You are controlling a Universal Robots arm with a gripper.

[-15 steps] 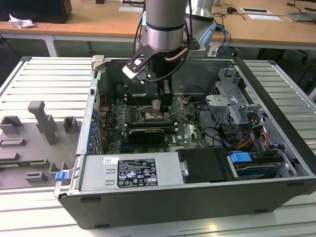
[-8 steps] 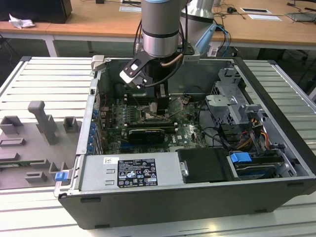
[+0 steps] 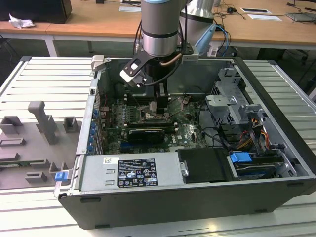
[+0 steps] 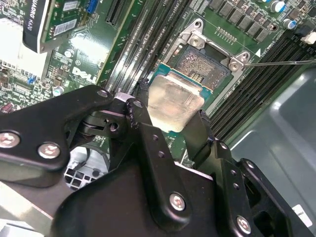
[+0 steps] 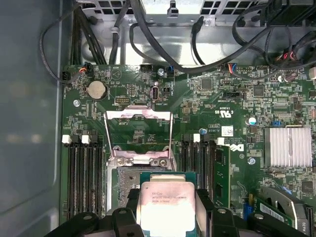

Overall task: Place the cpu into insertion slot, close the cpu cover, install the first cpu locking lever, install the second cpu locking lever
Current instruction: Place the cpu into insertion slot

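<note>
My gripper [image 4: 172, 107] is shut on the cpu [image 4: 175, 101], a flat square chip with a pale silver top, its black fingers [image 4: 144, 118] pressing two opposite edges. In the first wrist view the cpu [image 5: 165, 205] hangs over the near edge of the insertion slot [image 5: 126, 174], a dark recess with a silvery rim. I cannot tell whether the chip touches it. The cpu cover [image 5: 138, 115], a thin silvery frame, stands swung open beyond the slot. In the exterior view the gripper [image 3: 154, 105] reaches down into the open computer case, over the insertion slot [image 3: 157, 116].
Long black memory slots [image 5: 84, 173] flank the socket on both sides. A thin lever wire [image 4: 281, 62] sticks out beside the socket. A black graphics card [image 3: 145, 133], a power supply [image 3: 128, 173], cables and a drive cage [image 3: 232, 94] crowd the case. A grey fixture tray [image 3: 39, 128] lies outside it.
</note>
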